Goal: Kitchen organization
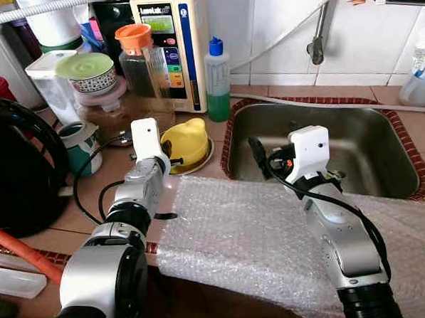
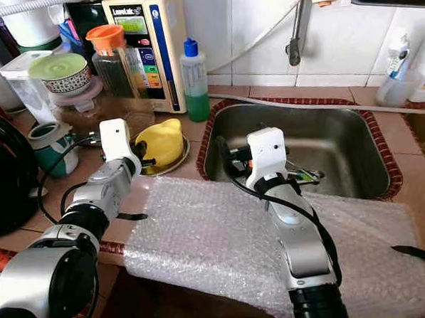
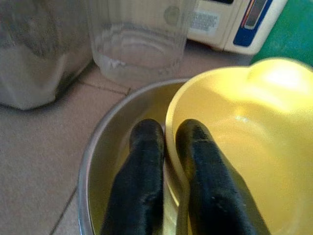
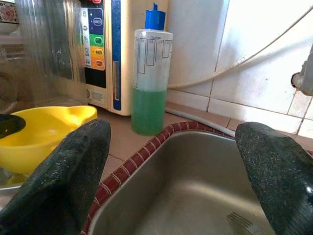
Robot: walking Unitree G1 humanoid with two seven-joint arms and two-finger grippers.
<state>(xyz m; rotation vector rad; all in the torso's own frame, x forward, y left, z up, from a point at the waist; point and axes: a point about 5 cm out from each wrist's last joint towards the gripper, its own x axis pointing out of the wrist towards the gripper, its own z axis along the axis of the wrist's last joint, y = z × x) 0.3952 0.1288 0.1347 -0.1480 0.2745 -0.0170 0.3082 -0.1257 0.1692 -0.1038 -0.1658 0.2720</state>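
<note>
A yellow bowl [image 1: 186, 140] sits in a shallow steel dish [image 3: 105, 142] on the tiled counter, just left of the sink [image 1: 382, 121]. My left gripper [image 3: 168, 132] is shut on the yellow bowl's rim, with one finger inside the bowl and the other outside it, over the dish. Over the sink's left edge my right gripper [image 4: 173, 142] hangs open with nothing between its fingers. A fork [image 4: 239, 223] lies in the basin.
A sheet of bubble wrap [image 1: 237, 229] covers the counter's front edge under both arms. Behind the bowl stand a green soap bottle [image 1: 218, 80], a cream water machine [image 1: 174, 40] and an orange-lidded jar [image 1: 137, 59]; left of the bowl stands a teal mug [image 1: 80, 141]. A black appliance [image 1: 14, 176] sits at the left.
</note>
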